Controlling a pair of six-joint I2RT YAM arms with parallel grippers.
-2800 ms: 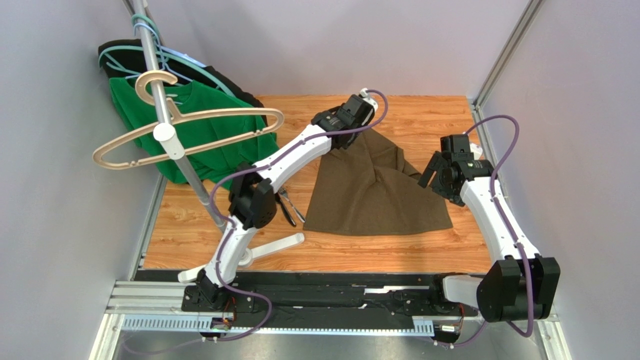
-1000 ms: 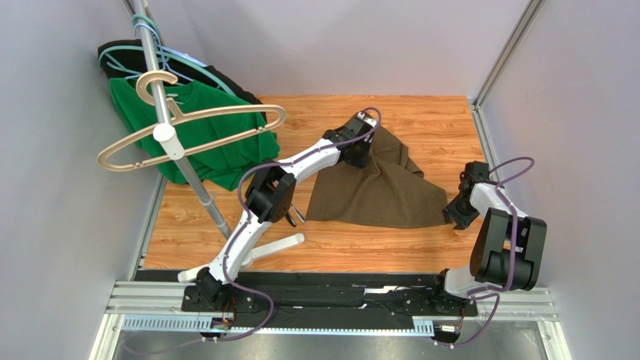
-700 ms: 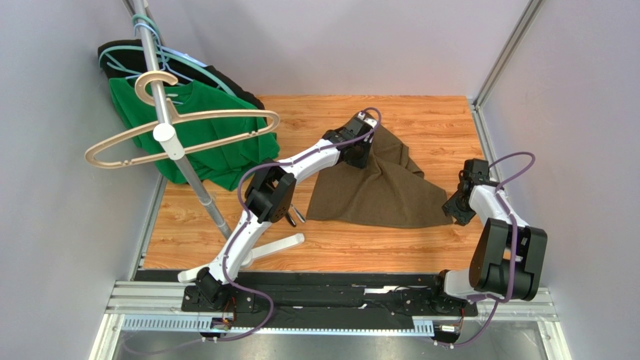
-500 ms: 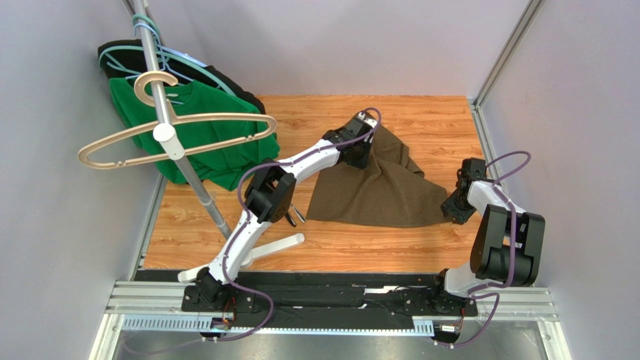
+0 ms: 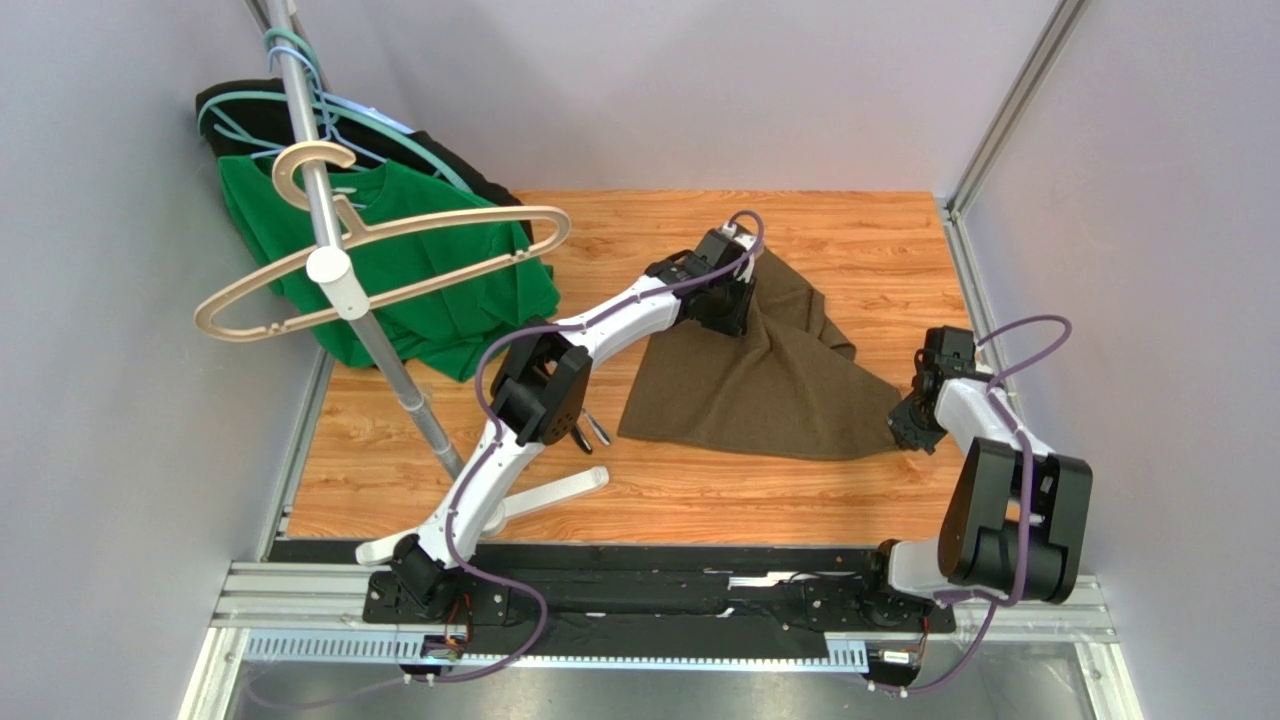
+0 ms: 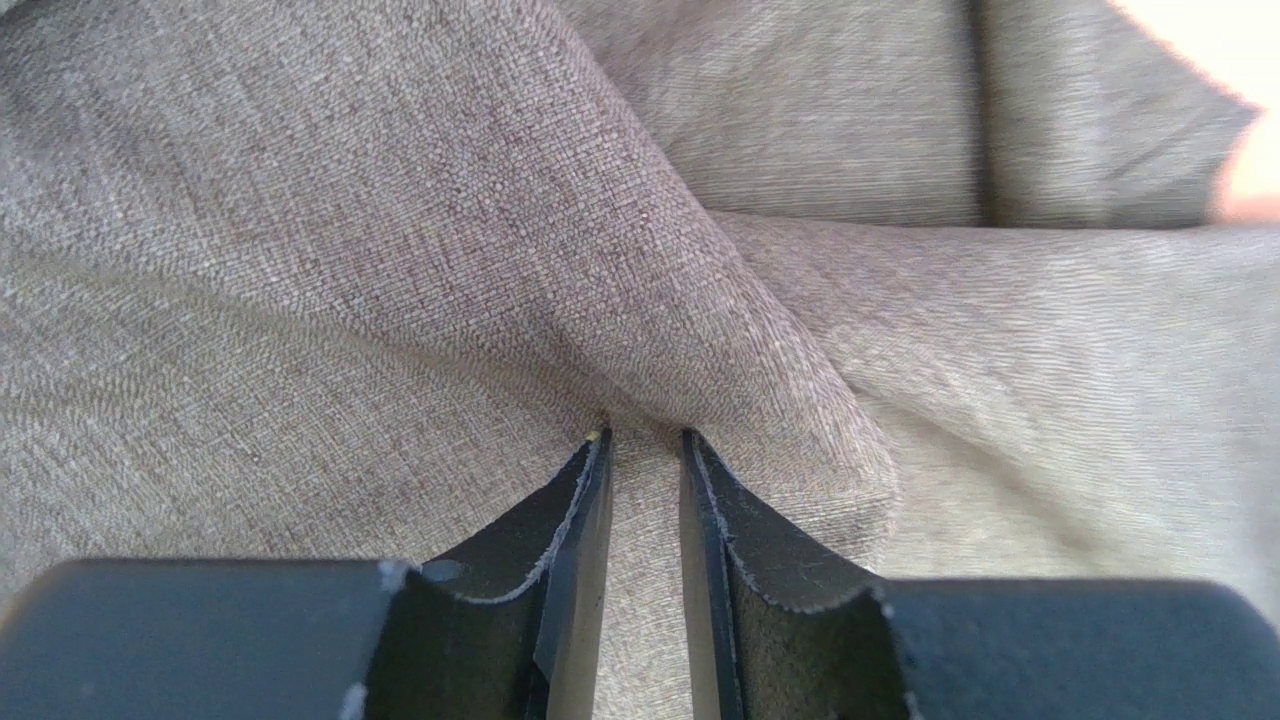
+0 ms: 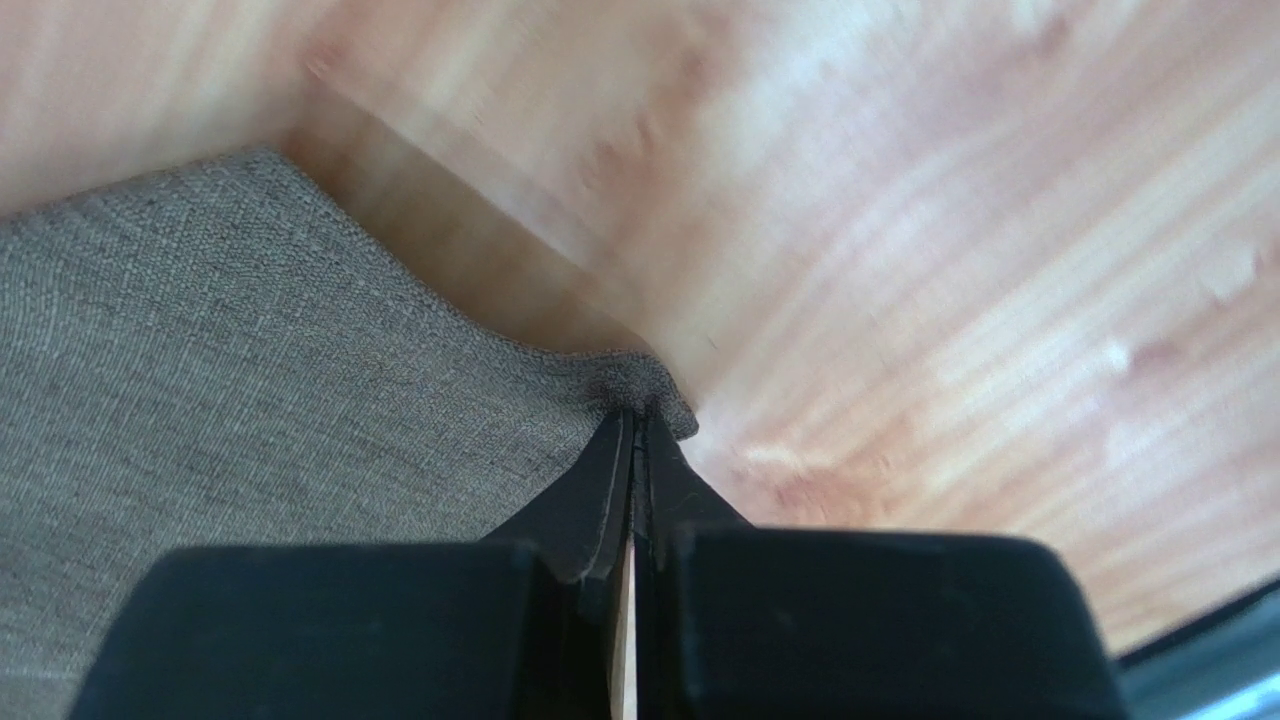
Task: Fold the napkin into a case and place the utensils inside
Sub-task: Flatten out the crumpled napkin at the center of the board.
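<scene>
The olive-brown napkin (image 5: 751, 383) lies rumpled on the wooden table, with a raised fold toward its far end. My left gripper (image 5: 736, 305) is down on that far end. In the left wrist view its jaws (image 6: 643, 438) stand a little apart, open, and the ridge of the napkin (image 6: 376, 225) runs up to their tips. My right gripper (image 5: 903, 425) is at the cloth's right corner. In the right wrist view the right gripper (image 7: 639, 417) is shut on the corner of the napkin (image 7: 226, 390). The utensils (image 5: 595, 429) lie left of the cloth, mostly hidden under my left arm's elbow.
A green shirt (image 5: 428, 308) and a black garment (image 5: 241, 105) hang at the back left on a slanted rack pole (image 5: 376, 353). An empty beige hanger (image 5: 451, 248) hangs there too. Grey walls close in the table, with a metal rail (image 5: 962, 278) along its right edge.
My right gripper has closed on the napkin's right corner. The left jaws have partly closed at the cloth's far end. The beige hanger has swung on the pole.
</scene>
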